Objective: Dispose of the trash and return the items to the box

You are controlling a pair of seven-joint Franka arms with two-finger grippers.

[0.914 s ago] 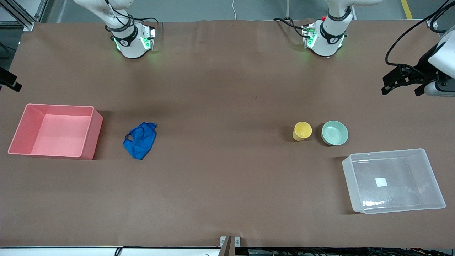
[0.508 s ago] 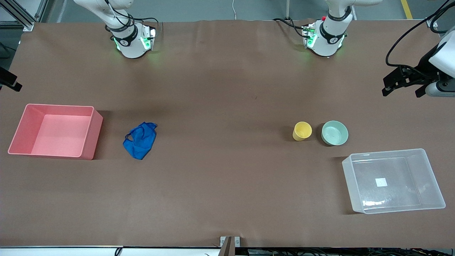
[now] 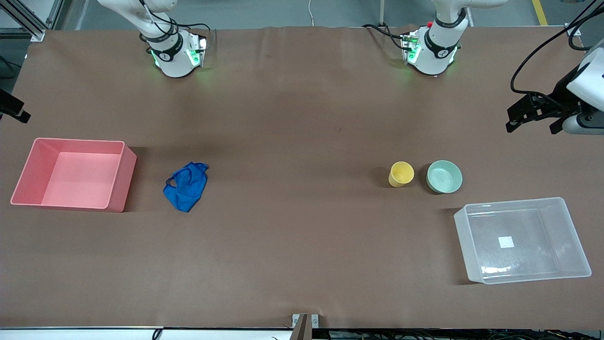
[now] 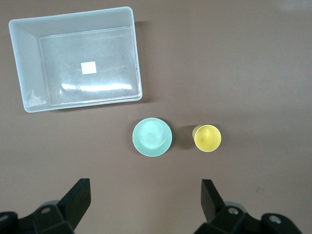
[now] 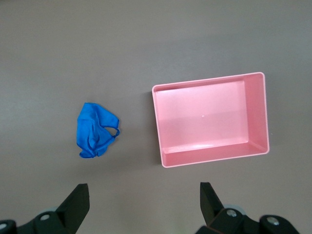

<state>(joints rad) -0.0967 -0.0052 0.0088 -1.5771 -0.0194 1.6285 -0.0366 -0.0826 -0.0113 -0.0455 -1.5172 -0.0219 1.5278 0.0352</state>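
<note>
Readable text: none anywhere in these views.
Box label (image 3: 506,242): a small white square on the bottom of the clear box (image 3: 571,233); it looks blank, with no print to make out.
Arm bases: dark bands with small marks, too small to read.

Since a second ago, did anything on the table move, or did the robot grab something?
Almost nothing changed. Only the left gripper, at the left arm's end of the table, crept slightly lower in the front view, open and holding nothing. The blue trash, yellow cup, green bowl, clear box and pink bin stayed put. The right gripper is open too.
</note>
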